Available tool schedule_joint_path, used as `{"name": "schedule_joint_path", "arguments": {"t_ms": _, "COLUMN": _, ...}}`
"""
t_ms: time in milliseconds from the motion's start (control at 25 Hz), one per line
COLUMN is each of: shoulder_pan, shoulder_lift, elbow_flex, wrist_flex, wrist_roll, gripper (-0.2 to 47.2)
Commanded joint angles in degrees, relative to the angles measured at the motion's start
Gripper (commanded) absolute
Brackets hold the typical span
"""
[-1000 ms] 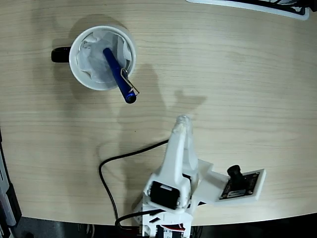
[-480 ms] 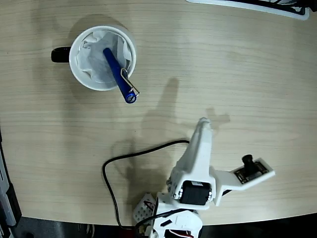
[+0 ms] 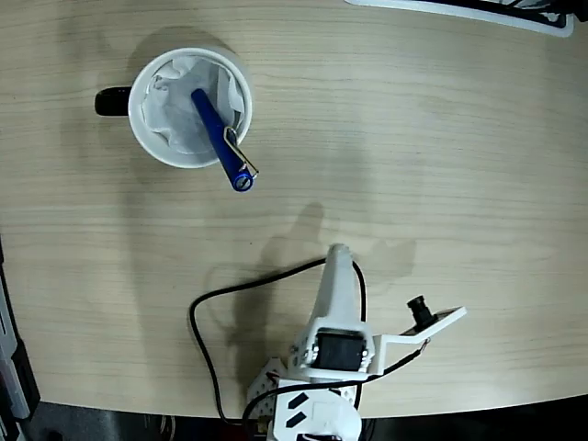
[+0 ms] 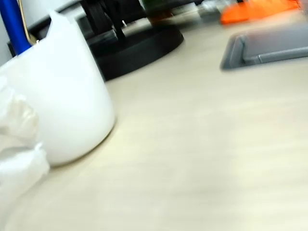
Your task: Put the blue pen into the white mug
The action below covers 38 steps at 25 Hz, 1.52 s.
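Blue pen (image 3: 219, 134) propped in white mug (image 3: 147, 129), capped end overhanging rim; gripper (image 3: 337, 250) well apart, finger state indiscernible.

White arm (image 3: 336, 299) folded near base, hand (image 3: 337, 250) state unclear.

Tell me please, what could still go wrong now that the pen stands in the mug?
1. The blue pen leans across the rim of the white mug, its clip end sticking out beyond the edge. A knock could tip it out onto the table.
2. The pen's lower end sits in crumpled paper, so it may slide or settle.
3. The black cable loops beside the arm's base; a swing of the arm might snag it.
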Motion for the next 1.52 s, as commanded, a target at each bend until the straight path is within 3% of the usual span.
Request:
{"name": "schedule_joint_path", "arguments": {"t_ms": 0, "shoulder_pan": -0.88, "shoulder_lift": 4.13, "elbow_flex": -0.35, "wrist_flex": 7.73, "wrist_roll": 0.79, "gripper": -0.1}}
{"name": "schedule_joint_path", "arguments": {"t_ms": 360, "shoulder_pan": -1.58, "shoulder_lift": 7.21, "elbow_flex": -2.55, "wrist_flex": 21.53, "wrist_roll": 0.35, "gripper": -0.1}}
{"name": "schedule_joint_path", "arguments": {"t_ms": 1480, "shoulder_pan": -0.62, "shoulder_lift": 7.21, "elbow_flex": -2.46, "wrist_flex": 21.53, "wrist_roll": 0.44, "gripper": 0.0}}
